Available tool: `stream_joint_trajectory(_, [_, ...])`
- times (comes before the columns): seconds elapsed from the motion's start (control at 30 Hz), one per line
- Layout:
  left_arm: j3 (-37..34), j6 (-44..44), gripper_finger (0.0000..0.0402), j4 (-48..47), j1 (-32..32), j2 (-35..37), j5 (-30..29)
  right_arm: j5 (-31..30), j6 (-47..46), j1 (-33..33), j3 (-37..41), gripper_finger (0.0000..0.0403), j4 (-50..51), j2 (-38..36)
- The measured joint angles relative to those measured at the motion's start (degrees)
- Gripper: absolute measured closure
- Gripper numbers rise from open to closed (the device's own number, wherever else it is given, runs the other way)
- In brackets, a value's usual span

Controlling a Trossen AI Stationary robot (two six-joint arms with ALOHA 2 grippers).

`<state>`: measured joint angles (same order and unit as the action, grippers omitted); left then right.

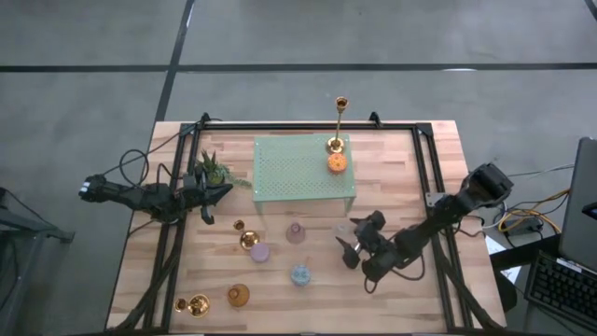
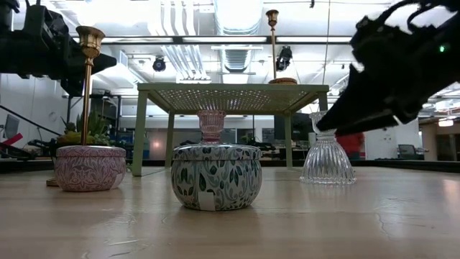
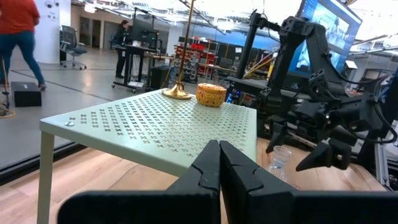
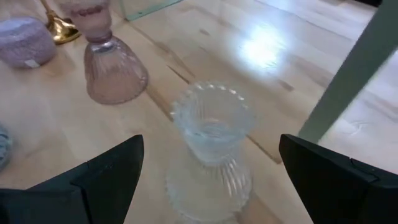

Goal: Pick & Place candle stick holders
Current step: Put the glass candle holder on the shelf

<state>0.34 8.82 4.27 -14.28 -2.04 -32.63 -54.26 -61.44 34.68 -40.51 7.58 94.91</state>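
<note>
A clear ribbed glass holder (image 4: 211, 146) stands on its base on the wood table, just off the near right leg of the pale green perforated stand (image 1: 303, 168). My right gripper (image 4: 211, 180) is open just above and to the right of it, one finger to each side, touching nothing; it also shows in the high view (image 1: 354, 241). On the stand are a tall gold candlestick (image 1: 338, 126) and an orange holder (image 1: 337, 163). My left gripper (image 3: 221, 168) is shut and empty, left of the stand beside the plant (image 1: 213, 170).
On the table nearer than the stand are a pink glass holder (image 1: 296, 231), a purple holder (image 1: 259, 252), a blue holder (image 1: 299, 274), an amber holder (image 1: 239, 296) and two gold candlesticks (image 1: 244, 235) (image 1: 193, 304). A person walks in the room beyond (image 3: 18, 37).
</note>
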Motion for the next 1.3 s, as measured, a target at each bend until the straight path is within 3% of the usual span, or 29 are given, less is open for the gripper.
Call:
stream_joint_trajectory(0.3, [0.0, 0.0, 0.0399, 0.0, 0.0, 0.0, 0.0, -2.8, -3.1, -0.5, -0.3, 0.0046, -2.8, 3.9])
stream_joint_trajectory(1.3, [0.0, 0.0, 0.0399, 0.0, 0.0, 0.0, 0.0, -5.9, -3.1, -0.8, -0.3, 0.0268, -5.3, 4.6])
